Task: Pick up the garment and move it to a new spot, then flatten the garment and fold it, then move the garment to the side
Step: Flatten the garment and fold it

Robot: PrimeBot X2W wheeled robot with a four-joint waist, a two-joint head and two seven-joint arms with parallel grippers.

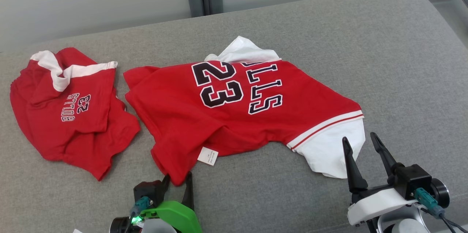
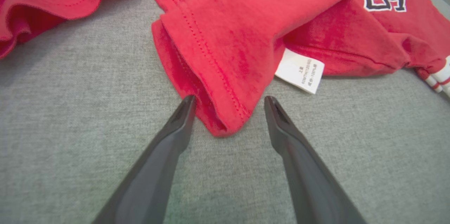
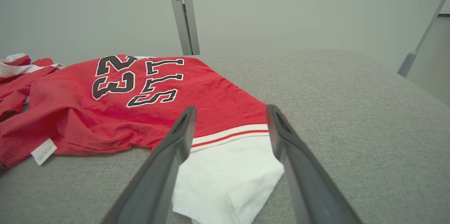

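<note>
Red jersey [image 1: 226, 116] with a black "23" lies spread across the middle of the head view on the grey cushion [image 1: 365, 42]. At bottom centre-left, the left gripper [image 1: 177, 176] has its fingers apart on either side of the jersey's lower red corner, not clamped. At lower right, the right gripper [image 1: 358, 136] stands wide apart by the jersey's white section [image 1: 329, 152]. A second red garment [image 1: 69, 112] lies at the left.

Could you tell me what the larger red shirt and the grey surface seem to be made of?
The larger red shirt: soft matte knit, likely cotton; creased, with a stitched hem. The grey surface: matte woven upholstery, by its fine heathered weave.
</note>
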